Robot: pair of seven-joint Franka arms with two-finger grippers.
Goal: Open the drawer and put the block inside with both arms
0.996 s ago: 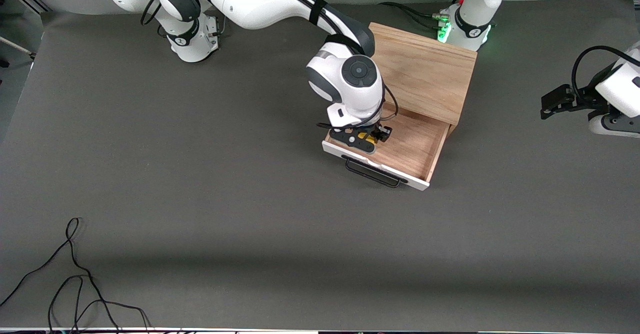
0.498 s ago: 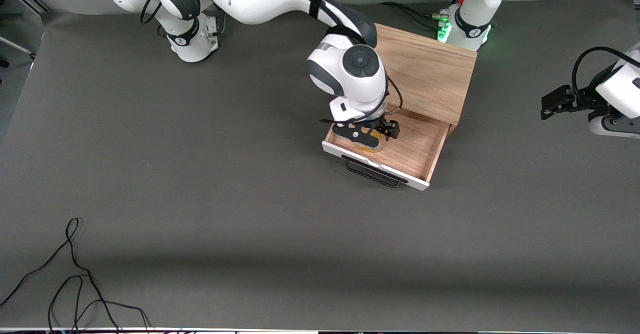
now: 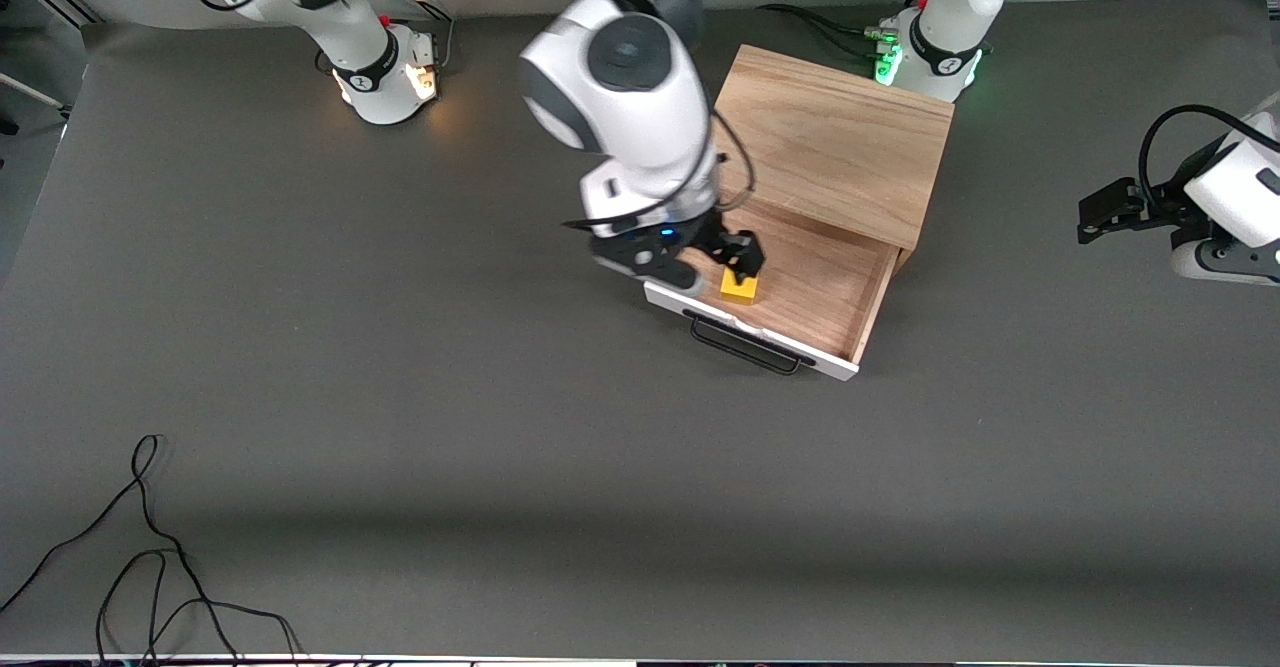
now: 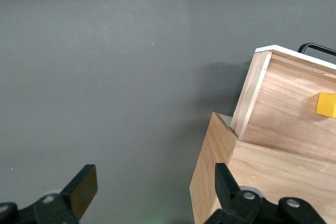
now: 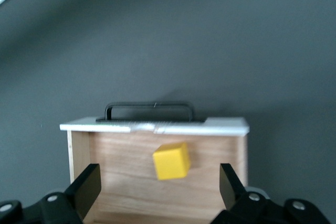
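Grey table: block (image 3: 738, 289) lies in drawer (image 3: 868, 299); lift your wide-jawed right gripper (image 3: 700, 260) straight up (left gripper (image 3: 1100, 209) waits, jaws wide).

White, glossy, rounded arm (image 3: 620, 87) shells with dark grey joint caps. Black cables looped along links, strapped by black bands. Matte black grippers (image 3: 690, 257), one blue-lit. Bases (image 3: 925, 52) glowed green and amber.

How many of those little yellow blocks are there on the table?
1. The block lies in the open drawer, just inside its white front panel, under the right gripper. The closed part of the wooden box could hide others.
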